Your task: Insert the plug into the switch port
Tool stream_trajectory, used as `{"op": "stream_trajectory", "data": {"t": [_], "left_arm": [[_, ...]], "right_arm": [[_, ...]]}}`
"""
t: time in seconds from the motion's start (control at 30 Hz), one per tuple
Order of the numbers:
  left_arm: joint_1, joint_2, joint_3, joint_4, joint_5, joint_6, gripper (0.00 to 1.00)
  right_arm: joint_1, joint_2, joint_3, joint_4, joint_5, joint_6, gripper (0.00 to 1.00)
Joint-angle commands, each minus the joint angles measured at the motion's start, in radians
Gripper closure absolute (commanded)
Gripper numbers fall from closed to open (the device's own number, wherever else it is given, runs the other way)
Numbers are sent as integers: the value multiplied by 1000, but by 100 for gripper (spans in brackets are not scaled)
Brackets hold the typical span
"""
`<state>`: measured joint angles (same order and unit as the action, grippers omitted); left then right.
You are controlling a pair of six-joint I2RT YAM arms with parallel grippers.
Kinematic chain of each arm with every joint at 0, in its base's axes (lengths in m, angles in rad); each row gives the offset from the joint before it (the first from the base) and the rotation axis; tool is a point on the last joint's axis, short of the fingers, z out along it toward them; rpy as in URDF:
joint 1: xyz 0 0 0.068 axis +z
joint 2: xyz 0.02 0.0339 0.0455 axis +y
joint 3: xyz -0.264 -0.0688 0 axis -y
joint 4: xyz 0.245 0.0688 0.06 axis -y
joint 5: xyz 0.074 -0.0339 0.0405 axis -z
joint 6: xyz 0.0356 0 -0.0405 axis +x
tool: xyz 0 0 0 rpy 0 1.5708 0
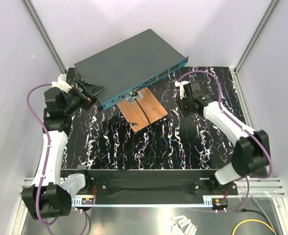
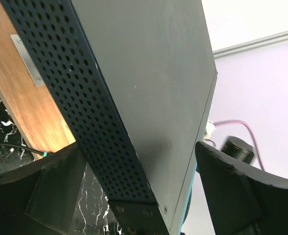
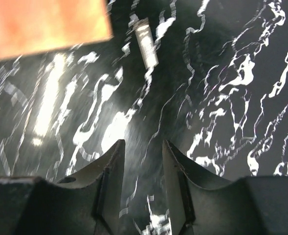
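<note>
Black marble with white veins, the table (image 3: 241, 98) fills the right wrist view, but the picture is smeared. A small pale oblong piece (image 3: 146, 43) lying on it near the copper-brown board (image 3: 46, 22) is too blurred to identify. The right gripper (image 3: 143, 147) hangs over bare marble, its jaws a little apart with nothing between them. In the left wrist view the left gripper (image 2: 139, 146) stands wide apart around a corner of the switch (image 1: 129, 63). A perforated dark side wall runs between its fingers (image 2: 51, 191), and whether either pad touches the metal cannot be told. The switch sits at the far middle of the table, skewed, with a plain dark grey top and a teal-blue front edge facing near and right, its ports too small to count. A black cable (image 1: 143, 113) crosses the board toward that edge. Whether its far end sits in a port cannot be made out.
</note>
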<state>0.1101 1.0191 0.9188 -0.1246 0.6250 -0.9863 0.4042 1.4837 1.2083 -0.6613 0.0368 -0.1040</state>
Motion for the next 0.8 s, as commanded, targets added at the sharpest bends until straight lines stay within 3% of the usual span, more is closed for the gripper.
{"op": "stream_trajectory", "data": {"t": [0.0, 0.33, 0.77], "left_arm": [[39, -50, 100, 121, 24, 52, 4], [71, -48, 181, 121, 53, 95, 1], [71, -30, 170, 121, 58, 77, 1]], "right_arm": [[-18, 73, -1, 175, 90, 96, 57], [-19, 338, 68, 278, 72, 156, 59], [-19, 484, 160, 279, 115, 109, 59]]}}
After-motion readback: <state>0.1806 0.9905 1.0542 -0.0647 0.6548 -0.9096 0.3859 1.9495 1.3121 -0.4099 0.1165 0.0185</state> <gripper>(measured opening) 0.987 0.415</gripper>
